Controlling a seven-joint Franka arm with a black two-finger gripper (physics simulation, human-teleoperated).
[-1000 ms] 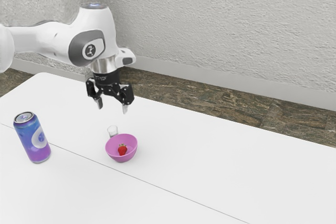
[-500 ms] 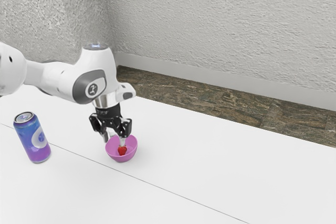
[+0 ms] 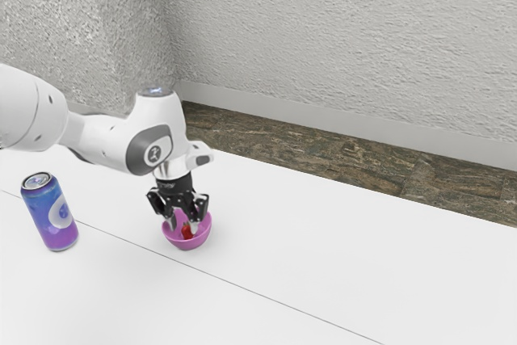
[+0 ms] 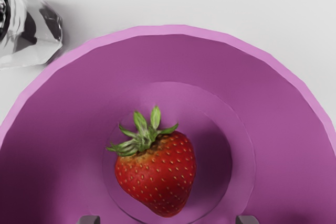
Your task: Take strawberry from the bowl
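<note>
The claw [image 3: 182, 225] is spread wide over the bowl [image 4: 178, 30]; the strawberry [image 4: 159, 176] lies ungripped on its bottom. Likely light, soft and easily bruised, it wants a gentle squeeze across its plump middle, clear of the leaves [image 4: 143, 136].

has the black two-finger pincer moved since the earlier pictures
Yes, downward: it hung well clear of the round pink plastic-looking bowl, and now the pincer reaches down to it.
</note>
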